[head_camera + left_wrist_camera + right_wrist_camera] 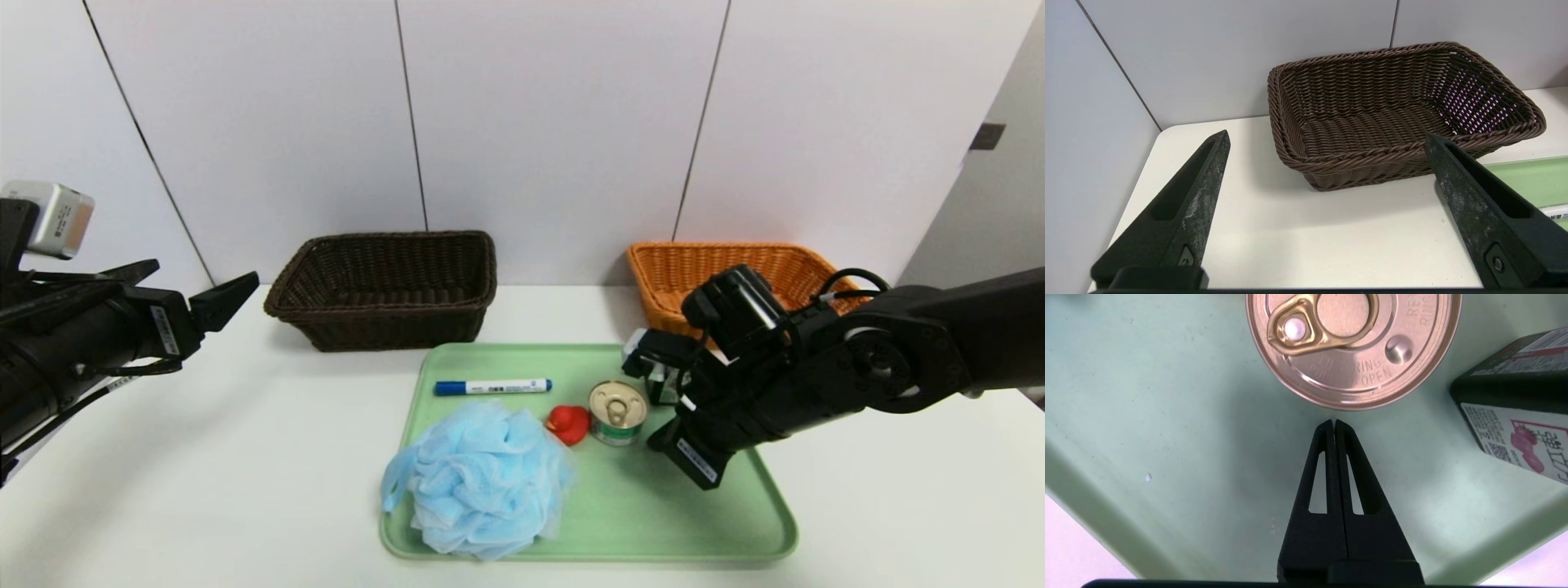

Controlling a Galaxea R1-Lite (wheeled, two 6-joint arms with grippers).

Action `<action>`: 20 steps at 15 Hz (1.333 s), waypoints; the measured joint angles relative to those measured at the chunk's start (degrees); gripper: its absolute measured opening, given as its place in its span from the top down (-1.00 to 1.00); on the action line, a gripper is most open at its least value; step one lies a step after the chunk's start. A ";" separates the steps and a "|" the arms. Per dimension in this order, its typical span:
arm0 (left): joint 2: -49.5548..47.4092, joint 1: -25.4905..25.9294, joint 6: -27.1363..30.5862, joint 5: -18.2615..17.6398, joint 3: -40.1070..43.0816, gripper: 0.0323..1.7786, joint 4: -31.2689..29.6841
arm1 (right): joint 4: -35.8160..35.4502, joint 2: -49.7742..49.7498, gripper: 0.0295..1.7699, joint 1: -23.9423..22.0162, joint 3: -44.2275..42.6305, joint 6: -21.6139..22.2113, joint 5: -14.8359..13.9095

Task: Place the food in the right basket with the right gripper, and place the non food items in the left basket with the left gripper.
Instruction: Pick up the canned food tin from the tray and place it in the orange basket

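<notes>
Right gripper [1334,424] is what we watch first: its two black fingers are pressed flat together with nothing between them, tips just short of the rim of the short round tin with the gold pull-ring lid [1353,347], which stands near the middle of the pale green plastic tray [637,506]. We judge the risk plainly: clenched on air, the gripper cannot take the tin, and pushing forward like this would only shove it toward the small red rubber duck [568,424] just beside it, or against the black boxy container with the pink-white label [1515,412] lying near the tray's right edge. The tin stands upright, its axis vertical and lid facing up, so it offers no long side. The white marker with the blue cap [492,386] lies along the tray's far edge, cap toward the left. The fluffy light-blue mesh pouf [478,482] fills the near left corner. Both the orange-tan wicker basket [678,269] and the dark brown wicker basket [1404,114] look empty as far as we can see. Left gripper [1327,139] waits spread wide near the table's left edge.
</notes>
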 joint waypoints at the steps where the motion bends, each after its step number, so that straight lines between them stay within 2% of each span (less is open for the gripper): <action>1: -0.26 0.00 -0.02 0.00 0.22 -0.90 0.01 | 0.02 -0.28 0.98 0.04 0.30 0.01 0.02; 6: -1.66 0.00 -0.02 0.05 1.49 -0.90 0.30 | 0.00 -1.88 0.98 0.44 1.44 1.68 -0.85; 8: -2.22 0.00 0.00 0.00 2.26 -0.90 0.33 | -2.80 -2.24 0.98 1.08 2.45 2.93 -3.34; 9: -2.60 0.00 0.05 0.00 2.54 -0.90 0.41 | -4.83 -2.35 0.83 1.60 3.47 3.23 -5.38; 10: -2.90 0.00 0.39 -0.02 2.82 -0.90 0.50 | -7.67 -2.51 0.61 2.27 4.88 4.00 -7.62; 11: -3.18 0.00 0.71 0.00 2.93 -0.90 0.50 | -10.67 -2.62 0.43 2.79 6.40 4.56 -8.53; 14: -3.60 0.00 0.83 0.00 2.97 -0.90 0.54 | -19.38 -2.68 0.01 4.04 10.41 5.63 -8.42; 17: -3.86 0.02 1.46 -0.02 3.00 -0.90 0.61 | -20.80 -3.69 -0.26 4.78 12.73 8.67 -8.14; 20: -4.61 0.05 1.49 0.20 3.19 -0.90 2.23 | -21.13 -8.74 -0.44 5.11 20.44 9.79 -5.81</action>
